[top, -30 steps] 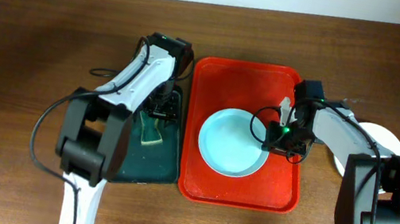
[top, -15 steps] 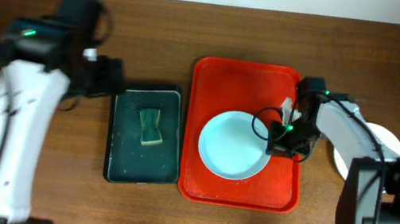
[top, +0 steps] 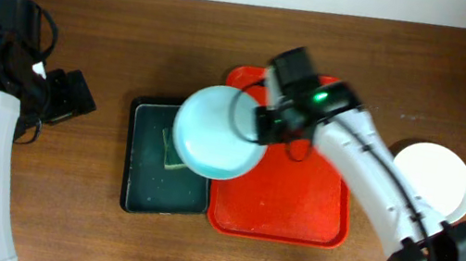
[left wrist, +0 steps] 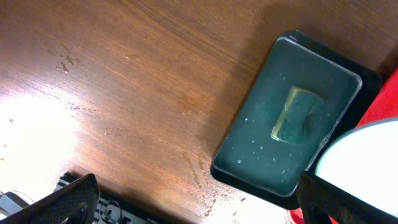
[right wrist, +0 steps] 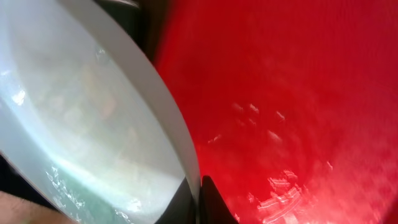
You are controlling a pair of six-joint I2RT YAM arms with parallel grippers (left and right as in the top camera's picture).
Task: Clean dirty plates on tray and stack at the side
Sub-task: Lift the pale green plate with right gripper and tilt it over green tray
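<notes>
Lifted the mint plate point(top: 214, 132) off the tray point(top: 313, 220), my right gripper point(top: 261, 124) pinching its rim; left gripper point(left wrist: 199, 202) spread wide.

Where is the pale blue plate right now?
Overhead, mid-table: the pale blue plate hangs in the right end effector, above where the black tray and the red tray meet.

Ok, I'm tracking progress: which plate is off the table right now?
The pale blue plate, held by its rim in the right gripper over the black tray and red tray. The white plate lies on the table.
</notes>
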